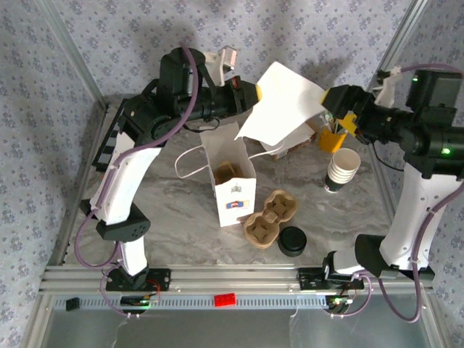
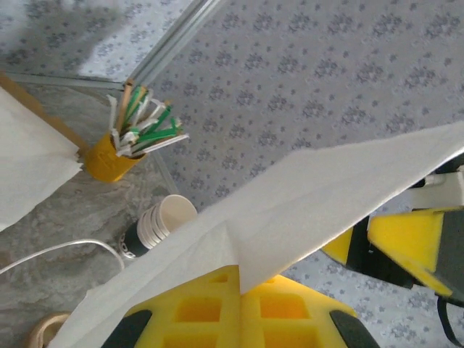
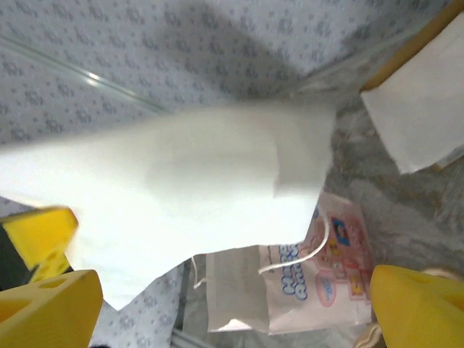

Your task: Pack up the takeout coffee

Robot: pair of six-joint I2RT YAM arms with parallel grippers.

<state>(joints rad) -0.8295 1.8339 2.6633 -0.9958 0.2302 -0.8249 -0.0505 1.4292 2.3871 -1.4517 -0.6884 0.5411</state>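
Bagging step: napkin (image 1: 283, 101) raised over paper bag (image 1: 230, 174)
The left end effector (image 1: 254, 93) pinched the napkin above the open paper bag (cup carrier (image 1: 270, 217) just beside it) on the table (image 1: 181, 217); the right end effector (image 1: 332, 107) stood spread at the napkin's right corner.

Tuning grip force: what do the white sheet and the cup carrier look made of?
The white sheet: looks like thin matte tissue or napkin paper; it creases and droops from the left tool. The cup carrier: seemingly moulded pulp, dull brown, with rounded pressed wells.
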